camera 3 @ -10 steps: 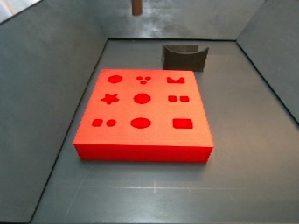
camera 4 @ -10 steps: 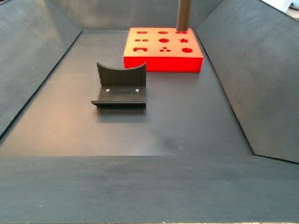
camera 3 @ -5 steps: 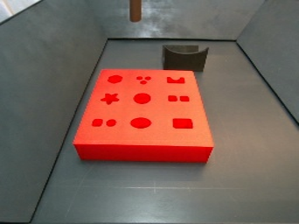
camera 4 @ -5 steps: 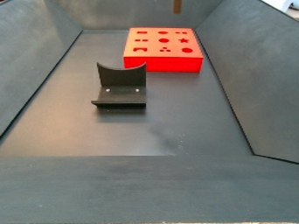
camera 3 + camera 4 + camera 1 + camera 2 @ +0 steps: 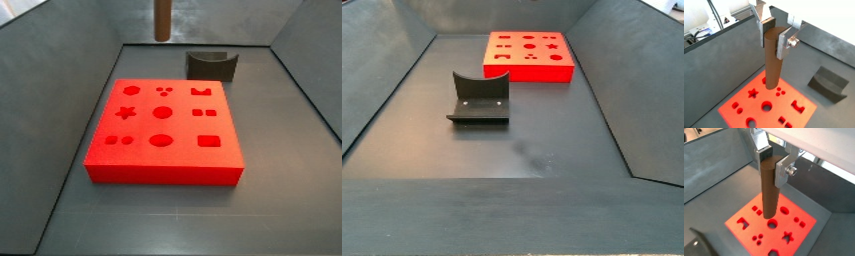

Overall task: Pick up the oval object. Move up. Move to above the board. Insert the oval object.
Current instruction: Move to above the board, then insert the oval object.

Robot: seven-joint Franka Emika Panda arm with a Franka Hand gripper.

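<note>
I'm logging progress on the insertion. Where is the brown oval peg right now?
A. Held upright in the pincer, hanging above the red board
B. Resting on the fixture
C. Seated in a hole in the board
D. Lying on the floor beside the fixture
A: both wrist views show the pincer clamping the oval peg upright, its lower end clear above the board.

I see a dark grey matte worktop (image 5: 516, 150), boxed in by sloping grey panel walls (image 5: 382, 70). Soft, even light leaves a faint sheen on it. The dark L-shaped fixture (image 5: 478, 98) stands mid-floor.
</note>
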